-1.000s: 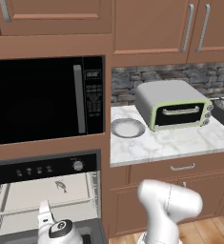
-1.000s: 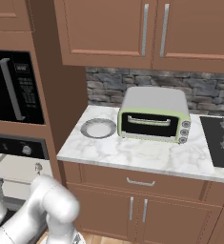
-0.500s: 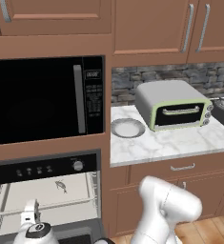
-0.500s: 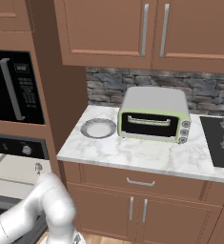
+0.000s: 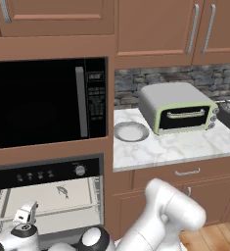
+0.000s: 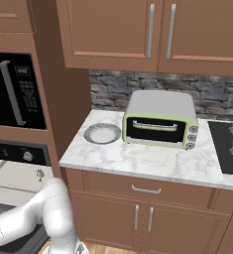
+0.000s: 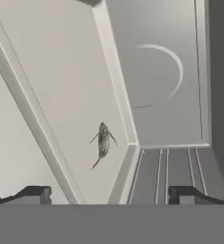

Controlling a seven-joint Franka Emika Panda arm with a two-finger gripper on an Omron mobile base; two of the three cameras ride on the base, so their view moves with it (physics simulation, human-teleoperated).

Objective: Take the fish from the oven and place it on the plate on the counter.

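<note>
Lying near the cream tray's [image 7: 61, 86] edge, the small, likely slippery fish [image 7: 103, 141] is best pinched mid-body by the spread-jawed gripper [image 7: 111, 195].

Smooth, glossy white arm [image 5: 170, 215] here, fat rounded segments, dark joint caps with a pale disc. The tool [image 7: 111, 194] carries two small dark, blocky fingertips [image 7: 35, 193].

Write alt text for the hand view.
A small grey fish lies untouched on the cream tray inside the oven, seen from above. The open gripper hovers short of it, its two dark fingertips spread wide at the bottom edge.
</note>
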